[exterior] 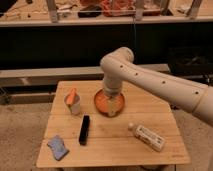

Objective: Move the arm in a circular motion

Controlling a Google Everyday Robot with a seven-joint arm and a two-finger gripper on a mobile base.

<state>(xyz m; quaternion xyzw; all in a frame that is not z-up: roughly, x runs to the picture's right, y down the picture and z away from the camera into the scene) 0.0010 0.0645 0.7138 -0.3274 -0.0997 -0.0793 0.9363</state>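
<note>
Worktop [150, 145] of pale wood planks fills the lower middle of the camera view, a small square-cornered table with visible board seams, standing on a speckled grey floor. Behind it runs a long dark shelf unit with a pale metal rail, and on top of that a cluttered bench with orange and red items too blurred to name.

My arm [150, 80] comes in from the right edge, a thick cream-white tube with small dark dots, bending at a bulbous joint above the far middle of the worktop and dropping straight down. My end effector [111, 107] is the narrow pale tip hanging over the orange bowl [100, 102]; whether its fingers are spread or pressed together I cannot tell, nor whether it touches the bowl.

The bowl is round, shallow and smooth, sitting at the far centre. Left of it stands a pale cup [74, 104] with something orange poking out. Nearer, a flat black bar [84, 130] lies lengthwise. At the near left corner lies a soft blue sponge [57, 147]. On the right, a white bottle [147, 137] lies on its side.
</note>
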